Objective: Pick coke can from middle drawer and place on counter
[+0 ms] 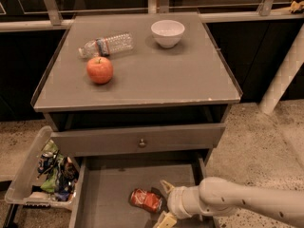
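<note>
The coke can (145,199) lies on its side on the grey floor of the open middle drawer (107,194), near its middle. My gripper (163,203) comes in from the right on a white arm. Its fingers are open, one above and one below the can's right end, close beside it. The counter (156,75) is the flat grey cabinet top above the drawers.
A red apple (99,70), a clear plastic bottle (107,44) lying on its side and a white bowl (167,33) sit on the counter. A closed drawer front with a round knob (142,143) is above the open drawer. A clear bin of snack packets (47,172) hangs at the left.
</note>
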Controlling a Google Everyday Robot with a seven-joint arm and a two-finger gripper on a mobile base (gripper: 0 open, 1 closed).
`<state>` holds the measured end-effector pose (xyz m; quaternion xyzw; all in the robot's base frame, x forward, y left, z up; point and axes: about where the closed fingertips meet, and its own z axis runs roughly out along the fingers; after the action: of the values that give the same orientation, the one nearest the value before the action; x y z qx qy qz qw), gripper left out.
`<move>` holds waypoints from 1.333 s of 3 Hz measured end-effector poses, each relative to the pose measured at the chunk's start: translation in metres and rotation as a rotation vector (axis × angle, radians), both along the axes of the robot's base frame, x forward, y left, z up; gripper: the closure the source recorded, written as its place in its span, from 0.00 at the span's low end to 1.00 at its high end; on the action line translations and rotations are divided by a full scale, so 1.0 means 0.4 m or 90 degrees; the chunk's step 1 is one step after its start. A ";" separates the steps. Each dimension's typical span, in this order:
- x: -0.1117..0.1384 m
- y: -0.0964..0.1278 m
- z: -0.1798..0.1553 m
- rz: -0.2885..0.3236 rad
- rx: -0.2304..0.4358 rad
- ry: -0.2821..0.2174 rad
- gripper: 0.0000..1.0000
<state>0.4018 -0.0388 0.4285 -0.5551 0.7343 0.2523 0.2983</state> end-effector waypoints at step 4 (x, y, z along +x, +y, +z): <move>0.115 0.002 -0.153 -0.072 -0.134 0.000 0.07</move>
<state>0.4479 -0.0379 0.3671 -0.5411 0.7869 0.1567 0.2518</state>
